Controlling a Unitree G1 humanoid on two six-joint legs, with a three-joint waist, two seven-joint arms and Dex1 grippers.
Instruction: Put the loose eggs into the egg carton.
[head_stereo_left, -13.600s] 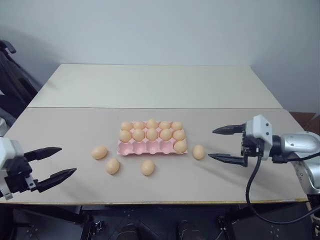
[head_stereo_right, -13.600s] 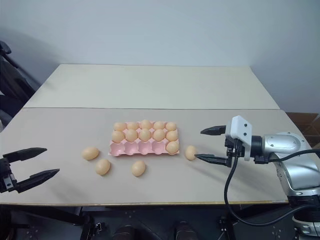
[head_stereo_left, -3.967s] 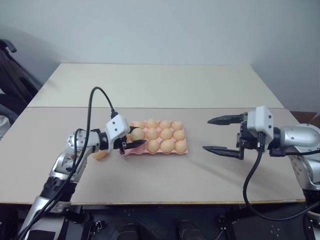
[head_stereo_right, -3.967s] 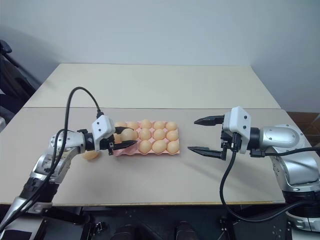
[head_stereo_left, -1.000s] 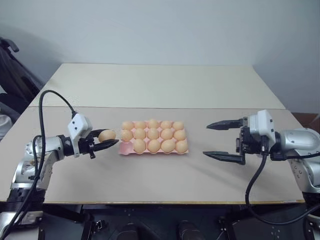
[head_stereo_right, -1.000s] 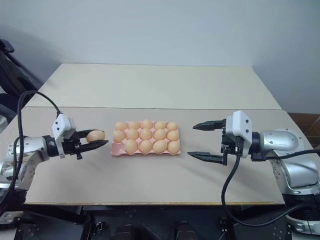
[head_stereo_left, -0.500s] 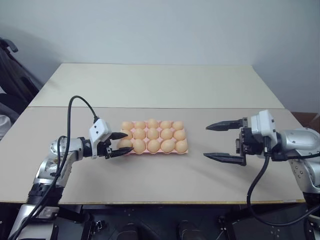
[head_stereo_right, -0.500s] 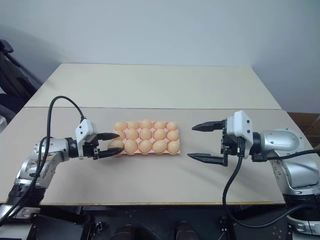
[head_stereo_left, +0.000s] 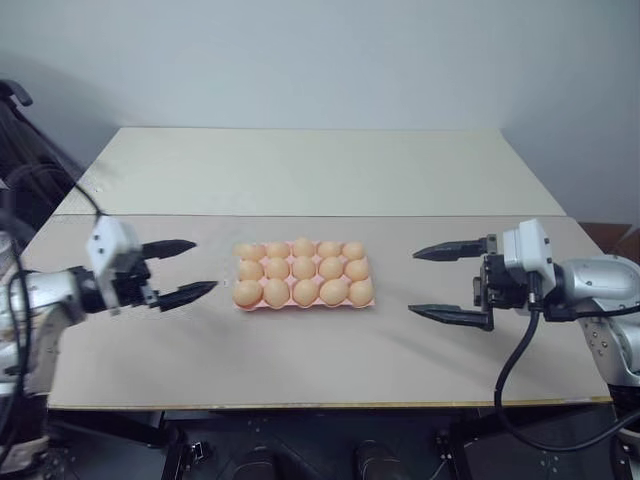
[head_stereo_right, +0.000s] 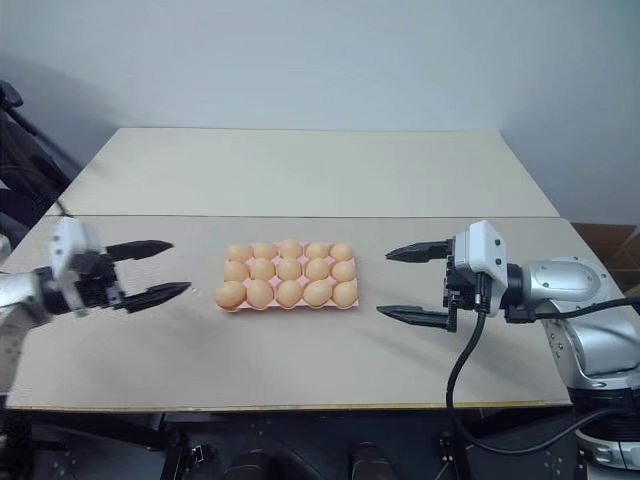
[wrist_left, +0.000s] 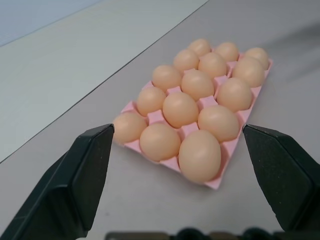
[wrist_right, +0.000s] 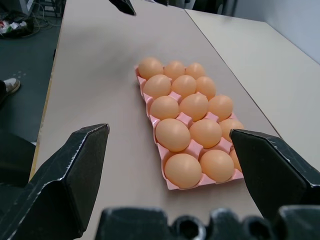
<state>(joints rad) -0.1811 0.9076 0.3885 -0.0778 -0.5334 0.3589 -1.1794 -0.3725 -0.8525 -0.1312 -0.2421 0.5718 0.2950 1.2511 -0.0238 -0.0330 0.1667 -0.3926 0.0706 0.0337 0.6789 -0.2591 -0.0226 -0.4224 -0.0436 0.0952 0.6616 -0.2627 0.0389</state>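
Note:
The pale pink egg carton (head_stereo_left: 318, 305) lies mid-table, and a tan-orange egg sits in every one of its cups. Loose eggs are out of view; the egg at the carton's near left corner (head_stereo_left: 247, 293) rests in its cup like the others. My left gripper (head_stereo_left: 205, 264) hovers a short way left of the carton, open and empty, pointing at it. My right gripper (head_stereo_left: 412, 283) hangs open and empty to the carton's right, fingers aimed at it. In the left wrist view the full carton (wrist_left: 223, 155) lies beyond the spread fingers.
The carton sits on a beige tabletop (head_stereo_left: 300, 350), which has a seam running across behind the carton. A second, paler table (head_stereo_left: 300, 170) adjoins it at the back. Dark equipment (head_stereo_left: 25, 150) stands at the far left.
My left gripper opened, left its egg in the carton's near left corner cup and drew back to the left. The right arm has stayed still.

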